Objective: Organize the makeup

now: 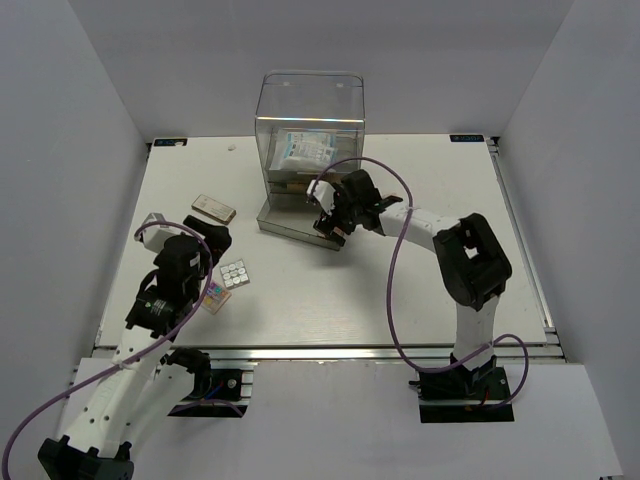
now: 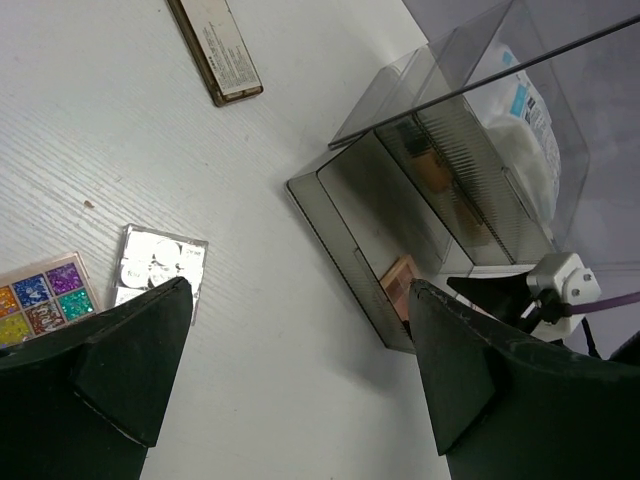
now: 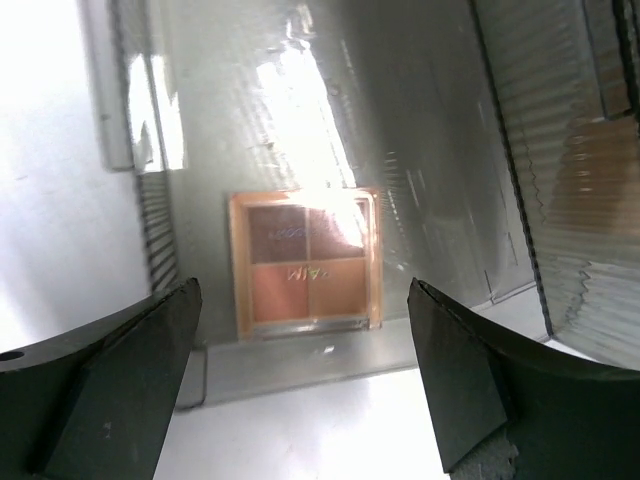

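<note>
Right pincer point(image 1: 335, 230) hangs jaws apart over the pulled-out bottom drawer point(image 1: 285, 222) of the clear acrylic box point(image 1: 310, 110). Left pincer point(image 1: 213, 245), also apart, is near the white palette point(image 1: 235, 273).

Left wrist: multicoloured palette point(image 2: 45, 300) lies just beside it on the bench point(image 2: 100, 130).

Right wrist: peach four-pan palette point(image 3: 305, 262) lies flat in the drawer, untouched.

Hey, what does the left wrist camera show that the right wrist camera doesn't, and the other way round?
Only the left wrist view shows the multicoloured palette, the palette of round pans and the long tan palette on the table. It also shows the white-blue packet in the upper part of the clear box. Only the right wrist view shows the four pans of the peach palette up close. Both views show that peach palette lying in the pulled-out drawer.
</note>
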Motion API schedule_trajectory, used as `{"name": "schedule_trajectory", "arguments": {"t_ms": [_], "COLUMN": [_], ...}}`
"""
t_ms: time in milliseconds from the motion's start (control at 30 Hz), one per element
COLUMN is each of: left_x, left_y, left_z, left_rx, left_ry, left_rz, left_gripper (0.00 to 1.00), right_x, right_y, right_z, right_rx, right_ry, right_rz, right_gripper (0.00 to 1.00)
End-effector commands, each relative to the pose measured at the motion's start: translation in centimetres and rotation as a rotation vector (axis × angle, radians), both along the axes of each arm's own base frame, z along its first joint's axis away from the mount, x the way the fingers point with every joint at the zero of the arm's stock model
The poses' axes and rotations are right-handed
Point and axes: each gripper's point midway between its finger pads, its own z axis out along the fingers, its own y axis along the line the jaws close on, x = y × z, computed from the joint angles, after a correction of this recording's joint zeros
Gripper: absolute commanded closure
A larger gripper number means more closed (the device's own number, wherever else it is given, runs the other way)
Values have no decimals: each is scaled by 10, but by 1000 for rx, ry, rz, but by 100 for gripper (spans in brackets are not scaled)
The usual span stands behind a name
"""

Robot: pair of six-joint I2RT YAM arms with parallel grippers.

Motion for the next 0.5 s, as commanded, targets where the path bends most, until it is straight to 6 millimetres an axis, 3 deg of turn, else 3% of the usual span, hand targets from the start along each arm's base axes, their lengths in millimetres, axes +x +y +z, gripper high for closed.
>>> {"name": "schedule_trajectory", "arguments": {"t_ms": [0, 67, 133, 200, 233, 300, 367, 400, 467], "left_x": [5, 7, 9, 11, 11, 12, 13, 13, 14], "left_y": [-5, -7, -9, -11, -12, -13, -13, -13, -16], "left_z": [12, 12, 15, 15, 15, 14, 15, 16, 19], "left_rx": [-29, -27, -32, -31, -33, -32, -37, -36, -38], "left_ry": [-31, -26, -29, -24, -23, -14, -9, -7, -11], "left_rz": [-15, -24, -32, -38, -41, -47, -41, -42, -54], "left_gripper": [2, 2, 2, 2, 2, 2, 2, 2, 2], "right_x": [-17, -24, -28, -30, -37, -27, -27, -20, -11], "right_y": [8, 8, 0, -6, -12, -26, -37, -55, -73], "right_z": [47, 75, 85, 118, 113, 136, 134, 127, 126], "right_rx": [65, 108, 129, 199, 214, 297, 345, 345, 399], "right_ry": [-39, -90, -132, -216, -195, -237, -134, -73, 13], "right_rz": [90, 141, 170, 190, 173, 96, 11, -68, -190], "right_gripper": [11, 11, 11, 11, 11, 11, 11, 11, 14]}}
